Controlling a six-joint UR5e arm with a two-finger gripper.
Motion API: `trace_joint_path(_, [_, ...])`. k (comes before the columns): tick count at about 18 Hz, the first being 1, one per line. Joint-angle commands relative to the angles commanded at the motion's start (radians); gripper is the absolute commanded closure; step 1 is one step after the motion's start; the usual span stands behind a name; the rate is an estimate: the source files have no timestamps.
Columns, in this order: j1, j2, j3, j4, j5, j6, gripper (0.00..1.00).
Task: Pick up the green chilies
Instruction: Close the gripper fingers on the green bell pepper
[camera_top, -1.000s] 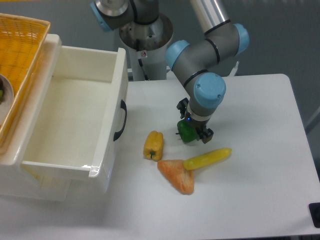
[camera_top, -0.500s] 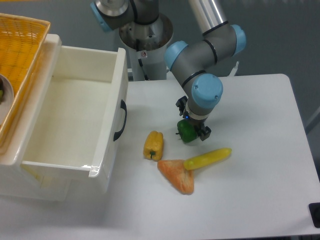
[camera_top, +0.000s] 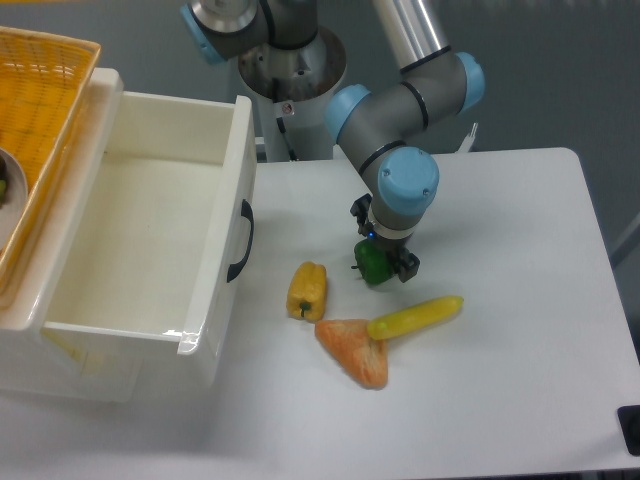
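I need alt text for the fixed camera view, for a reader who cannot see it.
A robot arm's two-finger gripper is down around a small glossy dark-green toy pepper on a white table. Nearby lie a yellow toy bell pepper, an orange wedge-shaped piece and a long yellow-green chili-shaped piece; an open white drawer stands at the left.

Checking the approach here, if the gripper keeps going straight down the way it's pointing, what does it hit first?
The green chilies: the gripper points down at the table with the toy between its fingers, apparently already around it. Contact height is unclear.
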Motion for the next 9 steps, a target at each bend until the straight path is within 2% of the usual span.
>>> trace_joint_path(6, [0.0, -0.008, 0.003, 0.005, 0.0, -0.002, 0.01])
trace_joint_path(9, [-0.002, -0.014, 0.006, 0.005, 0.002, -0.003, 0.08])
